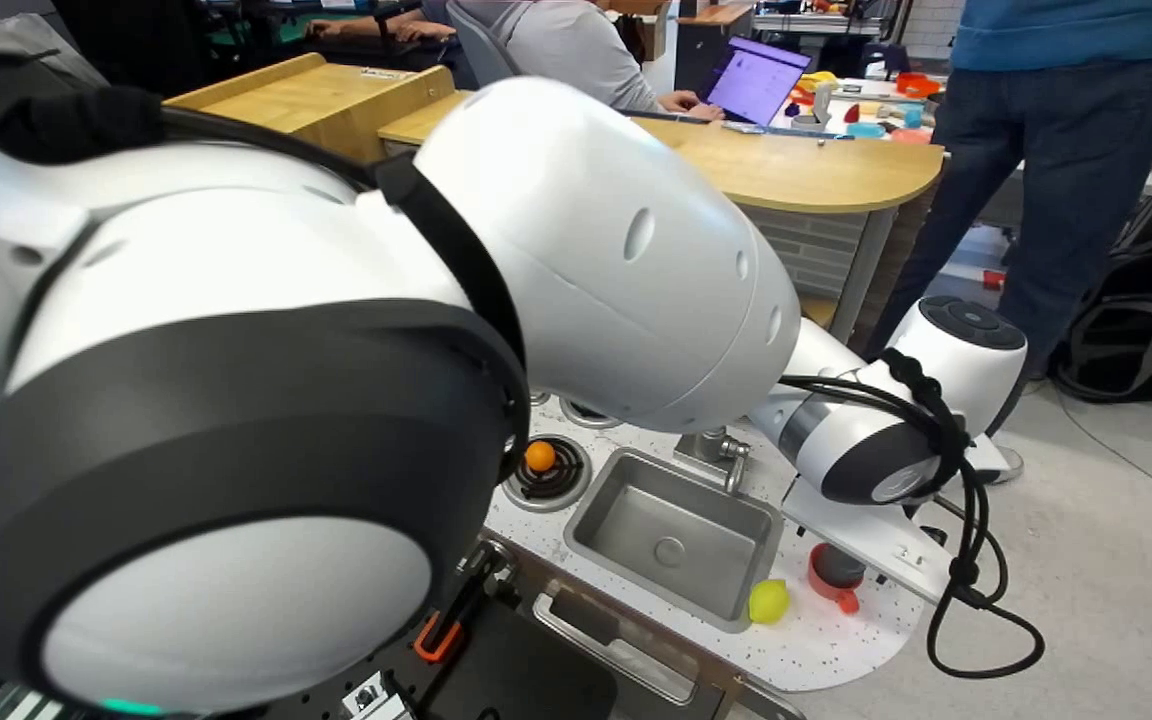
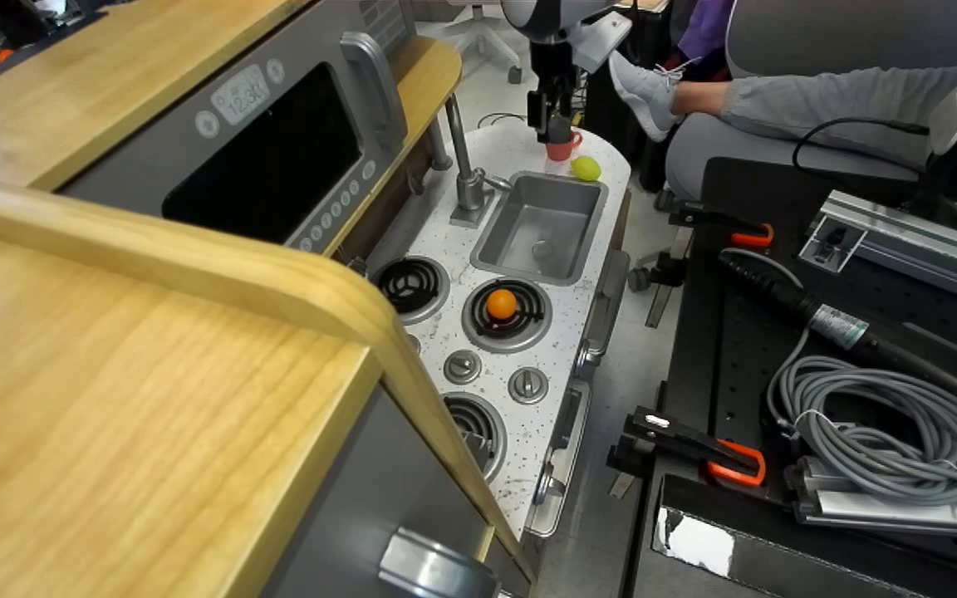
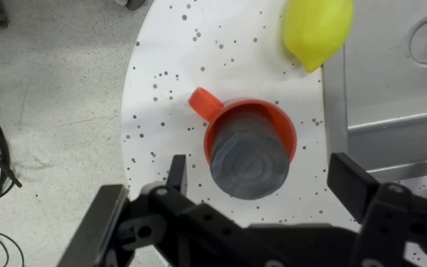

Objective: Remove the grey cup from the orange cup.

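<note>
The orange cup (image 3: pixel 285 124) stands on the white speckled counter, its handle to the upper left in the wrist view. It shows in both exterior views (image 1: pixel 848 603) (image 2: pixel 561 152). The grey cup (image 3: pixel 248 165) sits upside down inside it, its ringed base facing up and its lower part hidden in the orange cup. It also shows in both exterior views (image 1: pixel 841 568) (image 2: pixel 560 130). My gripper (image 3: pixel 260 178) is open above the counter. One finger is on each side of the grey cup, with gaps between. In an exterior view my gripper (image 2: pixel 551 116) is right over the cups.
A yellow-green lemon (image 3: pixel 315 31) lies beside the orange cup, close to the sink basin (image 3: pixel 335 111). The faucet (image 2: pixel 472 189) stands behind the sink. An orange ball (image 2: pixel 502 304) rests on a stove burner. The counter's rounded edge (image 3: pixel 123 111) is near the cups.
</note>
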{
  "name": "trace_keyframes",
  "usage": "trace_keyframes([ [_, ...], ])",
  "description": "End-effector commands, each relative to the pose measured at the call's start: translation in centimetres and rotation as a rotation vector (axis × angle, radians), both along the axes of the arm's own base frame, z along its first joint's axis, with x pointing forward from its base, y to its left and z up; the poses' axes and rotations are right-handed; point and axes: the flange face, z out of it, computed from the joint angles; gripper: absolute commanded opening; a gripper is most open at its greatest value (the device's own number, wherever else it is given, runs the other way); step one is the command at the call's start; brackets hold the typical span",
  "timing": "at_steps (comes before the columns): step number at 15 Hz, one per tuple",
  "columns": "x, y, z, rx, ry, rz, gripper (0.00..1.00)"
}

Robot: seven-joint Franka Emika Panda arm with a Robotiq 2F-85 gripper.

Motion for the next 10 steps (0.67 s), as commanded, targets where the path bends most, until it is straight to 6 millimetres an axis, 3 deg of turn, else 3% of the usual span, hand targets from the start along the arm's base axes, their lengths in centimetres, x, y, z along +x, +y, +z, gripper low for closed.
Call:
trace_keyframes([
  [1, 0.8, 0.1, -0.1, -0.017, -0.006, 0.024, 0.65],
  [7, 1.2, -0.8, 1.9, -0.045, -0.024, 0.023, 0.18],
  [10, 1.5, -1.5, 3.2, -0.058, -0.036, 0.015, 0.10],
])
